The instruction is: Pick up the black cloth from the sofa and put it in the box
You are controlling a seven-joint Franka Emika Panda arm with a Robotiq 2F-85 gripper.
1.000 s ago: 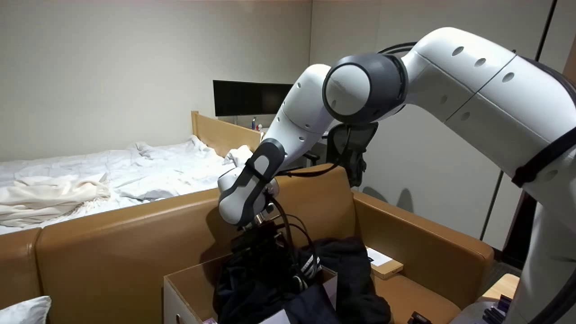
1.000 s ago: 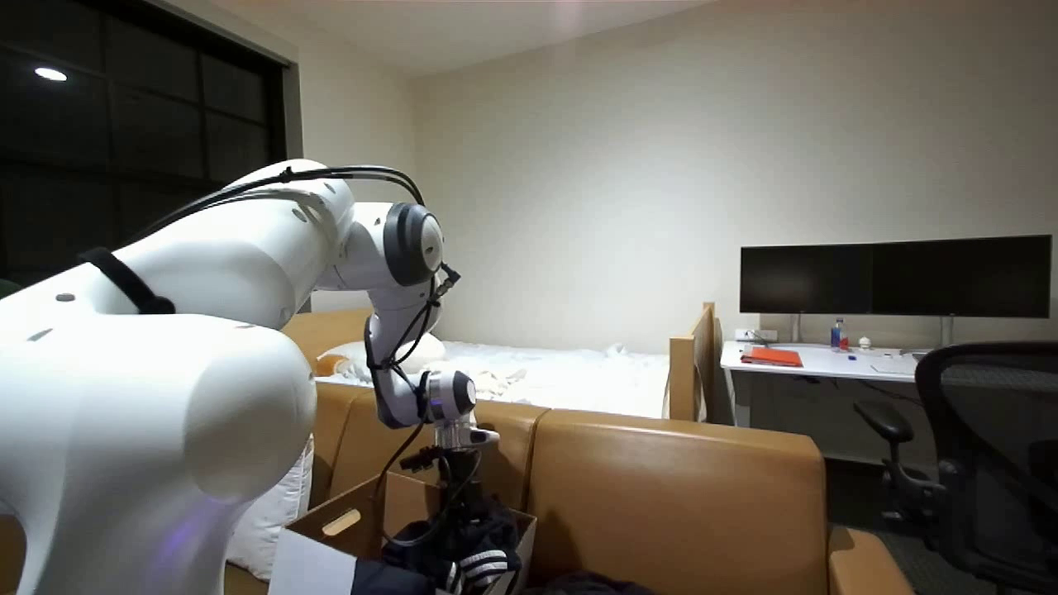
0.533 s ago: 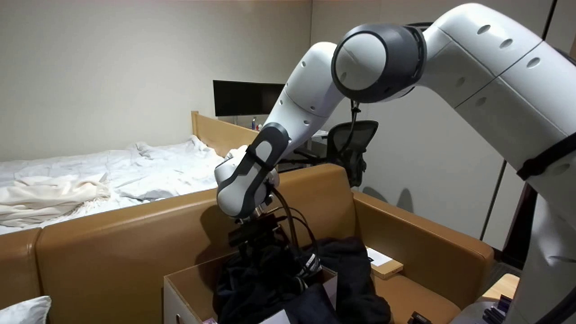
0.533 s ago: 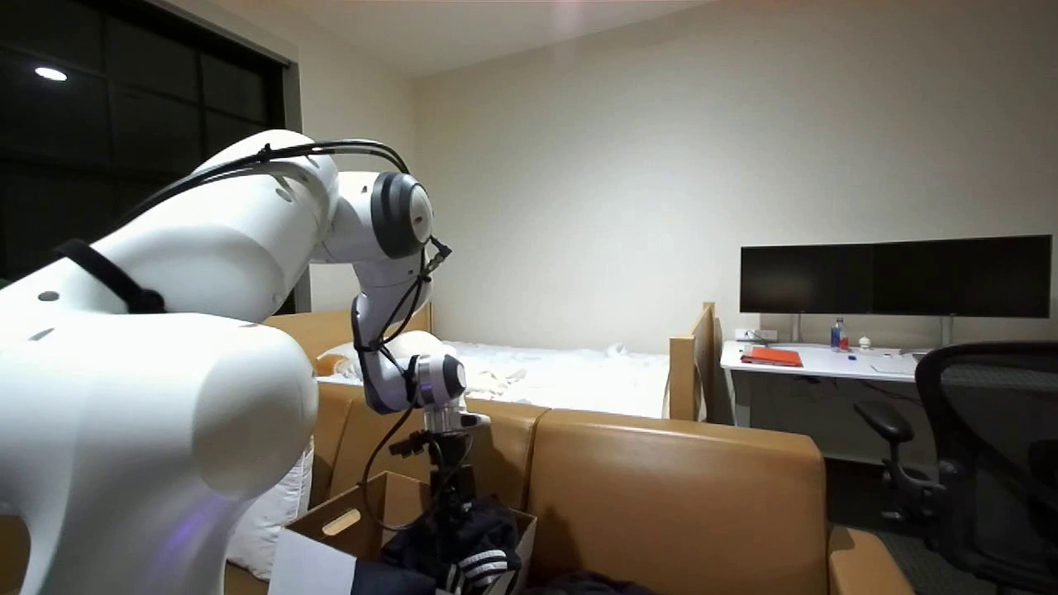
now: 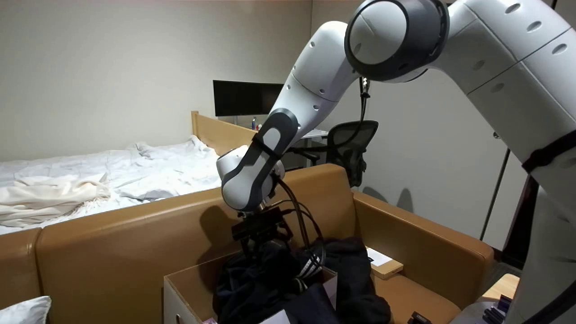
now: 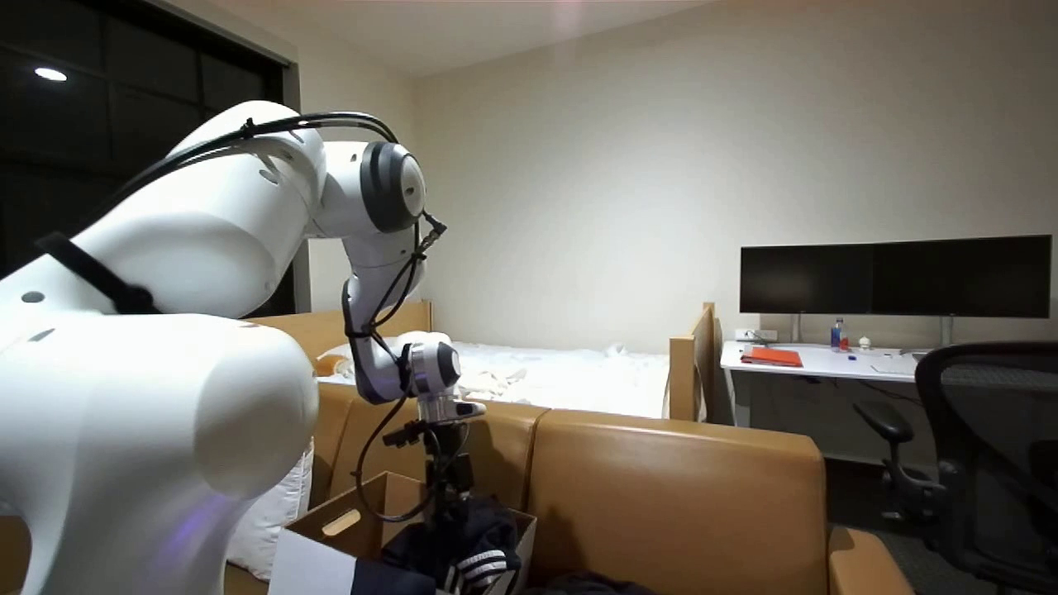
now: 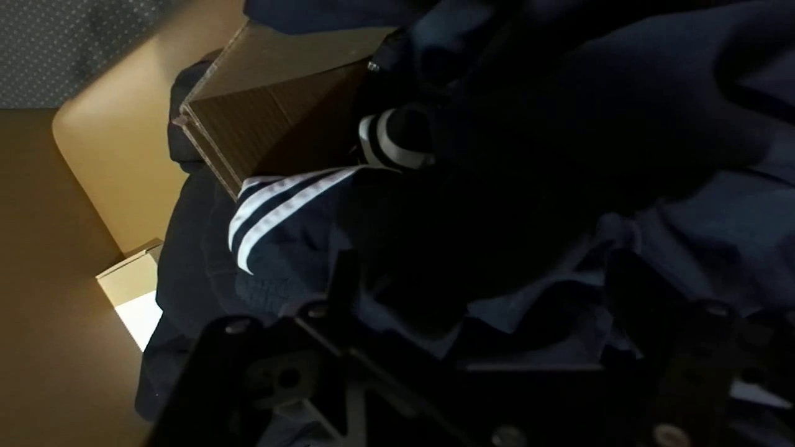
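A black cloth (image 5: pixel 252 288) with white stripes lies bunched in the cardboard box (image 5: pixel 180 299). Part of it hangs over the box rim. In an exterior view the striped cloth (image 6: pixel 488 537) and the box (image 6: pixel 310 562) also show. My gripper (image 5: pixel 268 249) is just above the cloth, pointing down. In the wrist view the gripper (image 7: pixel 484 273) has its fingers wide apart, with dark cloth beneath and nothing visibly held. A second dark cloth (image 5: pixel 353 270) lies on the sofa beside the box; it also shows in the wrist view (image 7: pixel 199 242).
The brown sofa (image 5: pixel 121 252) has its backrest behind the box and an armrest (image 5: pixel 418 225) at one side. A small flat carton (image 5: pixel 386 267) lies by that armrest. A white pillow (image 6: pixel 273 521) is to the left of the box. Cables (image 5: pixel 301 220) hang by the gripper.
The arm and gripper have risen. The striped cloth has stayed in the box, and the cloth on the sofa has not moved.
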